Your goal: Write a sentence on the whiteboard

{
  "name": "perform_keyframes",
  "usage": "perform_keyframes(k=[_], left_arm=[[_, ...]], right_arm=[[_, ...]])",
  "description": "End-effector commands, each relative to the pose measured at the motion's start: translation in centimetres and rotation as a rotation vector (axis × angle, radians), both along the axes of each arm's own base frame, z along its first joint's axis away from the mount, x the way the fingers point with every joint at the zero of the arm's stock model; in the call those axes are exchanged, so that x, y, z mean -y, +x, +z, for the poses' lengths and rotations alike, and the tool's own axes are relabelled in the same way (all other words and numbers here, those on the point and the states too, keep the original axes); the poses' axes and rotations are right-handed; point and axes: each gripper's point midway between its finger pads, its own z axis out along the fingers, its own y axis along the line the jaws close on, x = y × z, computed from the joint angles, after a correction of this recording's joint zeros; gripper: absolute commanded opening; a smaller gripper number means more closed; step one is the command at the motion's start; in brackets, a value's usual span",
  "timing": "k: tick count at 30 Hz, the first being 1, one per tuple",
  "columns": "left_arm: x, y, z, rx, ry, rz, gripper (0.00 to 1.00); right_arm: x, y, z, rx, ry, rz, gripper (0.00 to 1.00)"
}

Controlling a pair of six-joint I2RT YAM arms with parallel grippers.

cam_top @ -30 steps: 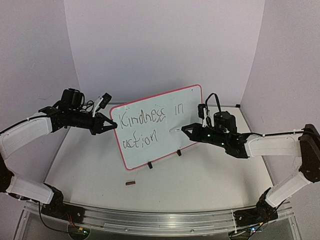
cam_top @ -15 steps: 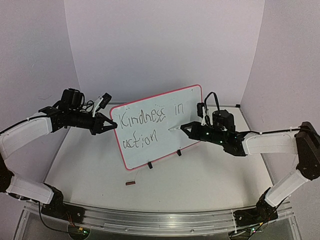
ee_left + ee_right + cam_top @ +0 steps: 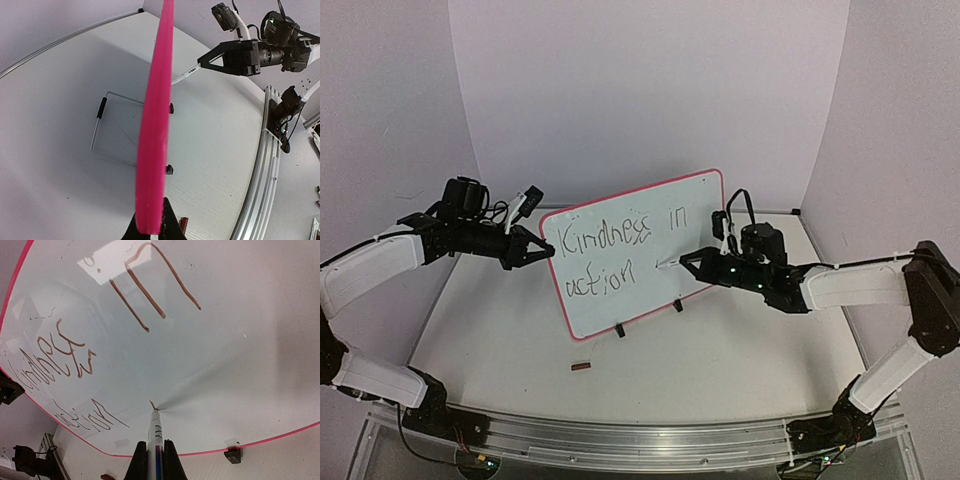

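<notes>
whiteboard (image 3: 692,215) stands mid worktop (image 3: 720,350), left edge pinched by left claw (image 3: 548,252). marker (image 3: 670,262) is gripped in right claw (image 3: 686,260), tip touching right of "action" in the sentence (image 3: 610,252). light, even pressure is advised so the board is not pushed back.

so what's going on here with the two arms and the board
The left gripper is clamped on the left edge of the whiteboard, holding it steady. The right gripper holds a marker with its tip on the board, just past the end of the second line. The sentence reads "Kindness in action", and a small stroke shows right at the tip.
</notes>
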Motion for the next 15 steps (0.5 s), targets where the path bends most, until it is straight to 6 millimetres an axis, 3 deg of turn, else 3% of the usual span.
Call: perform_keyframes(k=[1, 8, 15], left_arm=[[-0.3, -0.4, -2.8, -0.053, 0.088, -0.002, 0.0], [-0.3, -0.4, -2.8, -0.053, 0.09, -0.001, 0.0], [-0.3, -0.4, -2.8, -0.052, 0.091, 0.0, 0.0]], right_arm=[[0.0, 0.3, -0.9, -0.016, 0.004, -0.008, 0.0], [0.1, 0.4, -1.3, -0.027, 0.001, -0.016, 0.0], [0.1, 0.8, 2.2, 0.038, 0.051, -0.032, 0.0]])
